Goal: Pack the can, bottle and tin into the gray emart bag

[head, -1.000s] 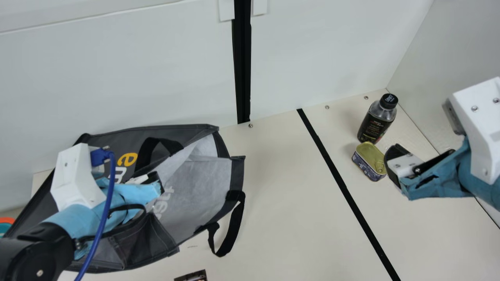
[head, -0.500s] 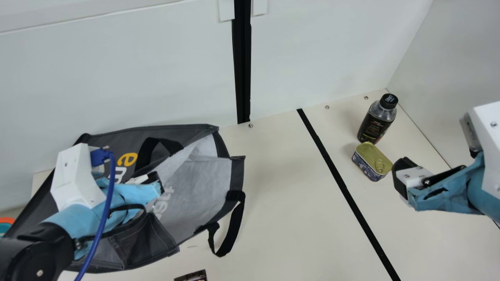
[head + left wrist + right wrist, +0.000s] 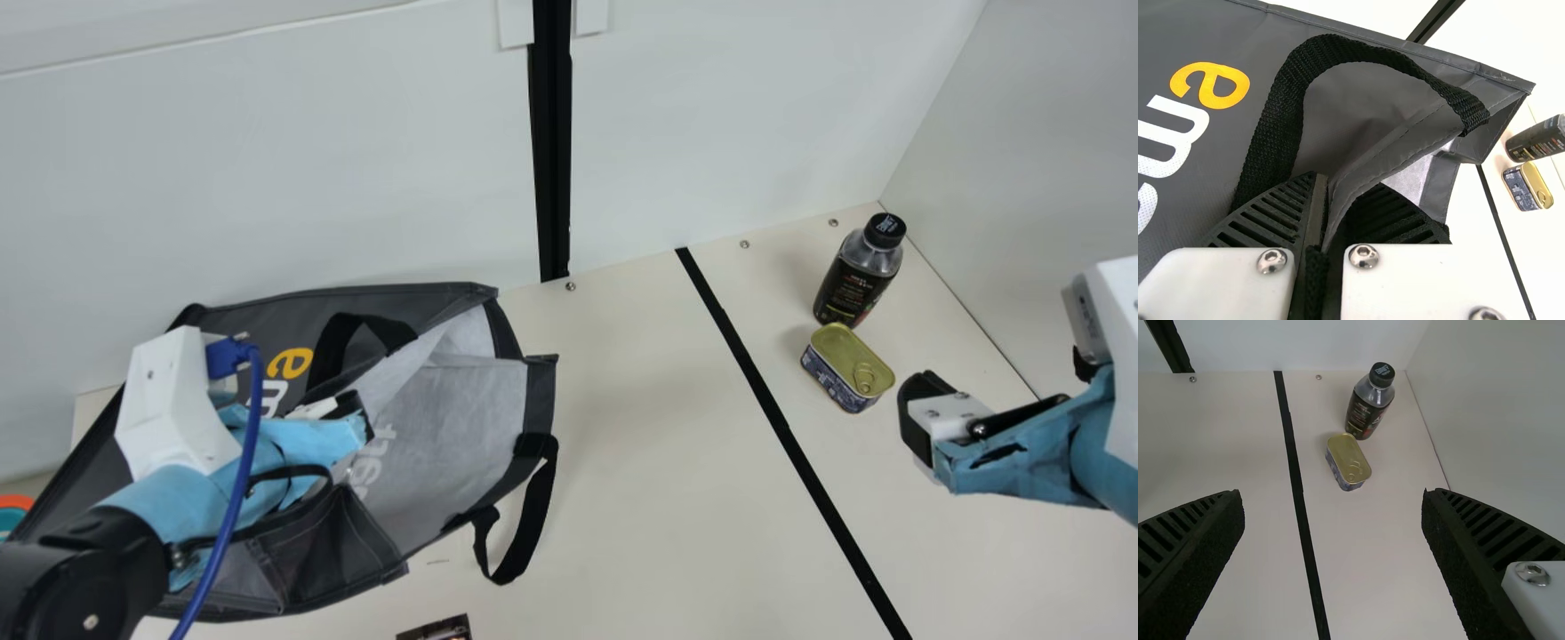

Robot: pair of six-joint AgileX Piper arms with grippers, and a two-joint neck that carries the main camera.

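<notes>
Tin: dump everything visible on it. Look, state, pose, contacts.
The tin is a low, rounded-corner box, metal by its look: plain gold lid with a ring pull, sides printed dark blue and pale. The lid looks sealed, with the ring lying down. It sits flat, lid up, on the table, just in front of the bottle and right of the black stripe. No gripper touches it; whether the bottle does, I can't tell.

White housings (image 3: pixel 173 409), blue cable (image 3: pixel 255 400), seemingly fabric sleeves (image 3: pixel 178 498)
</notes>
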